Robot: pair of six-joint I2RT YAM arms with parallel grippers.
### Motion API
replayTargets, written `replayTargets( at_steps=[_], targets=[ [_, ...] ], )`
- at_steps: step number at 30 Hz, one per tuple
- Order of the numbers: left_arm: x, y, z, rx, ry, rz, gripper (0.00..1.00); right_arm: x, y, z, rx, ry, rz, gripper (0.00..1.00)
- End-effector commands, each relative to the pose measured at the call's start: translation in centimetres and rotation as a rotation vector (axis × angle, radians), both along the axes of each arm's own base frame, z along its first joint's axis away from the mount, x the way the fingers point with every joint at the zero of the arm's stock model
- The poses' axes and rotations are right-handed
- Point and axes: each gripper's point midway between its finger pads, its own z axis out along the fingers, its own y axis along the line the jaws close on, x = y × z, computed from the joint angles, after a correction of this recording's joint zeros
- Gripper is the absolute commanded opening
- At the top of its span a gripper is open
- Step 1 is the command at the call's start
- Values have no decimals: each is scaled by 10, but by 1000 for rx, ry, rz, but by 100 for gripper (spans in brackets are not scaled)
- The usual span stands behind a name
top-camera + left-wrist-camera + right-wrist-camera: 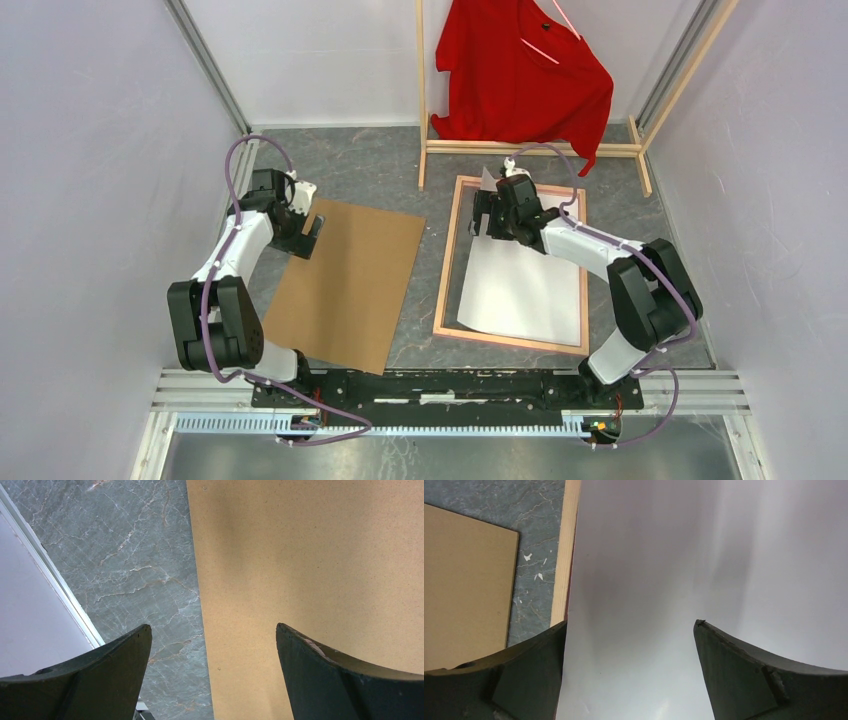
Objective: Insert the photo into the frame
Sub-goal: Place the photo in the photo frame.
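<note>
The frame (447,262) lies on the table at right with its light wood back up. The photo (520,290) lies inside it, white back up, slightly bowed, its far left corner curling up. My right gripper (487,215) hovers open over the photo's far left part, holding nothing. In the right wrist view the gripper (630,625) stands over the white photo (649,570), with the frame's wooden rail (564,555) at left. My left gripper (312,228) is open and empty over the far left edge of the brown backing board (350,285). The left wrist view shows the gripper (214,627) straddling the board's edge (310,555).
A tall wooden clothes rack (530,150) with a red shirt (520,70) stands at the back, its base rail just beyond the frame. Pale walls close in on both sides. The backing board also shows in the right wrist view (464,580).
</note>
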Motion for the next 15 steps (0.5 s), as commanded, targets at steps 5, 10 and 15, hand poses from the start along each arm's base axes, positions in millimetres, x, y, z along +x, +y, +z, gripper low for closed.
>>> replayTargets(
  at_steps=[5, 10, 15],
  targets=[
    [1, 2, 6, 17, -22, -43, 100, 1, 5, 14, 189, -32, 15, 98],
    [-1, 3, 4, 25, -14, -48, 100, 0, 3, 14, 195, -34, 15, 98],
    [0, 3, 6, 24, -20, -48, 100, -1, 7, 18, 218, -32, 37, 98]
  ],
)
